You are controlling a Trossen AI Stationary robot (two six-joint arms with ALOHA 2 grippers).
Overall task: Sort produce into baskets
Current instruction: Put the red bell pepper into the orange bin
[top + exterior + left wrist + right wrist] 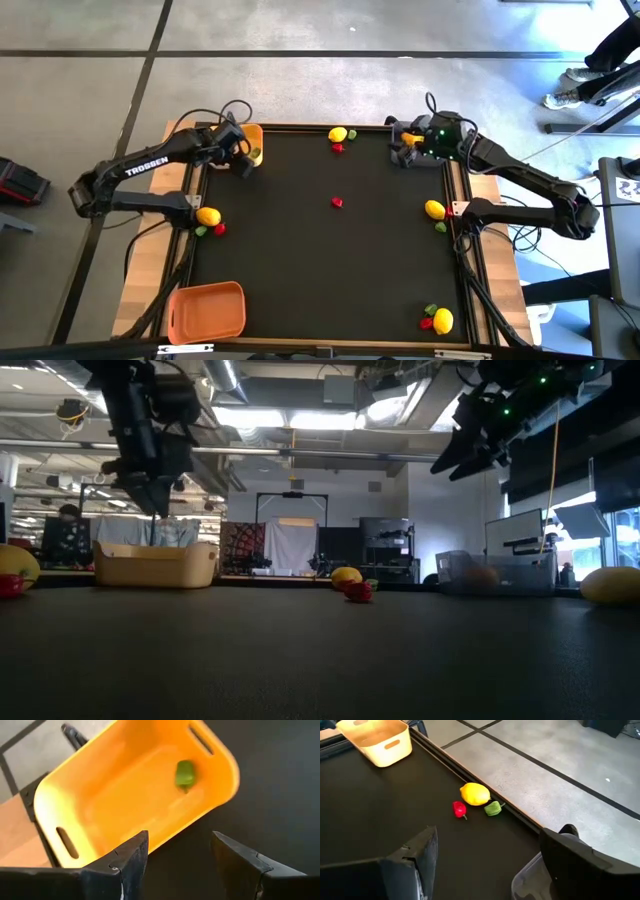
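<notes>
My left gripper (180, 845) stands open above the black mat, just off the near edge of the yellow basket (125, 795) in the table's far left corner (252, 138). One green piece (185, 774) lies on the basket's floor. My right gripper (487, 840) hangs open and empty over the far right corner (403, 138), above the grey basket (530, 875). Ahead of it, by the table's far edge, a lemon (475, 794), a red piece (459, 809) and a green piece (493, 808) lie on the mat. The orange basket (205, 310) sits at the near left.
More produce lies on the mat: a red piece (337, 202) at the centre, a lemon (207, 215) with red and green pieces at the left, a lemon (435, 209) with a green piece at the right, and a lemon (443, 320) cluster at the near right.
</notes>
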